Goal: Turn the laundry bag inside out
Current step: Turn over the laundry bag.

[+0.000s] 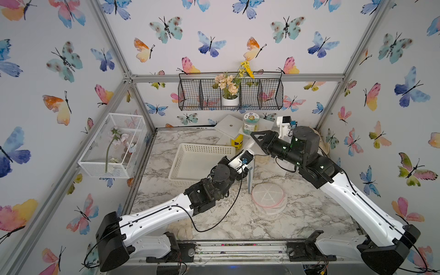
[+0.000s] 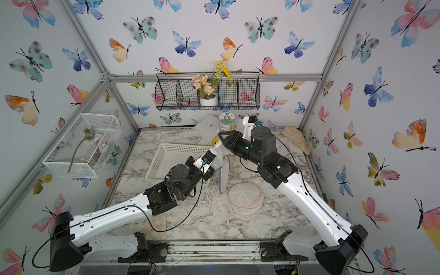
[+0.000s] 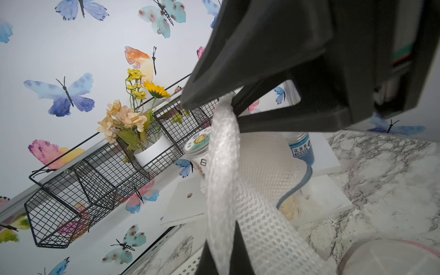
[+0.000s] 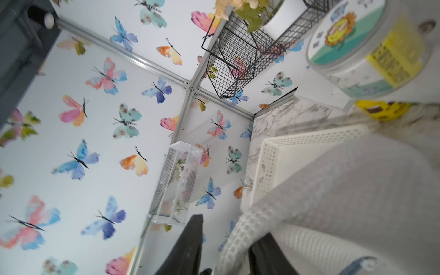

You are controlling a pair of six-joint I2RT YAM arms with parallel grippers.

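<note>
The left fingers (image 3: 241,252) are clenched on the laundry bag (image 3: 262,166); a rolled fold of its mesh is pressed between them and rises out of the grip. The right fingers (image 4: 188,242) stand apart. The same fold passes between them and lies against one finger, and a gap shows between the mesh and the other finger, so they do not clamp it.

The bag is of white mesh with small round holes, and a blue-grey band is sewn along its edge. Where the fingers meet it, the cloth is bunched into a thick rope. Below that it opens into a wider sheet, with a finer and more see-through layer next to it. In both top views its blue-grey edge (image 1: 250,177) hangs almost straight down. I cannot tell if the lowest part touches the marble surface (image 1: 214,214).

The bag hangs just beside the white basket (image 1: 202,150), at the basket's corner on the side of the right arm. The left fingers are above this same corner, and the right fingers are a little past it toward the back wall. A round flat mesh disc with a pink rim (image 1: 269,197) lies on the surface near the basket, on the side of the hanging bag and more to the front. Behind the basket, by the wall, stands a jar with a sunflower lid (image 1: 250,121) with a yellow container (image 1: 237,141) below it.
</note>
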